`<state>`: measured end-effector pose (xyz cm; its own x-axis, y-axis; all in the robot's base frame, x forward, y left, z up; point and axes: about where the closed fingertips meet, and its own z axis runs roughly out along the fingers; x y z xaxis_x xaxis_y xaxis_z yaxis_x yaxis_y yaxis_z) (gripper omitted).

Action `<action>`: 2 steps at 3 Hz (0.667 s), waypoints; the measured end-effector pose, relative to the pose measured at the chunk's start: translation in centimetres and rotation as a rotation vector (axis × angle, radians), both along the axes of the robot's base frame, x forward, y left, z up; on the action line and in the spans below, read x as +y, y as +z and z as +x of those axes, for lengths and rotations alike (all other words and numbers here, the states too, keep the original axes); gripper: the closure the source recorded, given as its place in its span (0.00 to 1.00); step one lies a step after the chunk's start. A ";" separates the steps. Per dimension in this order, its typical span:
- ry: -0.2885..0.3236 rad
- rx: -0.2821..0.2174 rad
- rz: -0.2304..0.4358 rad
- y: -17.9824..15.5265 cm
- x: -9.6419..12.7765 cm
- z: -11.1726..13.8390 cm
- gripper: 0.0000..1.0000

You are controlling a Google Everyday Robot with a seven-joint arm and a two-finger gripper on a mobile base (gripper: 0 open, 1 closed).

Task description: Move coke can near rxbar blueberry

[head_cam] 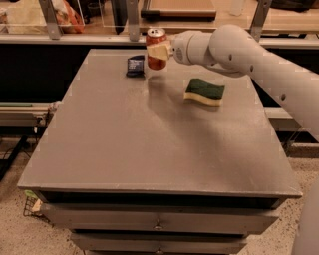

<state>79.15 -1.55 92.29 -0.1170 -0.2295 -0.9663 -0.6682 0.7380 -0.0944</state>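
Note:
The coke can [156, 36], red-orange with a silver top, stands upright at the far side of the grey table [149, 139]. My gripper [158, 50] comes in from the right and is opening around the can's middle. The can's base is at or just above the table top. The rxbar blueberry [135, 65], a small flat dark navy bar, lies on the table just to the left of the can, a short gap apart.
A green-and-yellow sponge [205, 91] lies on the table to the right of the can, below my arm [249, 55]. Shelving with metal posts [130, 20] and a bag [65, 15] stands behind the table's far edge.

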 end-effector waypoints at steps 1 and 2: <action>0.009 0.024 0.002 -0.9 0.3 0.3 0.42; -0.001 0.030 -0.004 -1.4 -0.1 0.1 0.19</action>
<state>79.24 -1.63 90.89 -0.1466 -0.2329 -0.9614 -0.6698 0.7385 -0.0768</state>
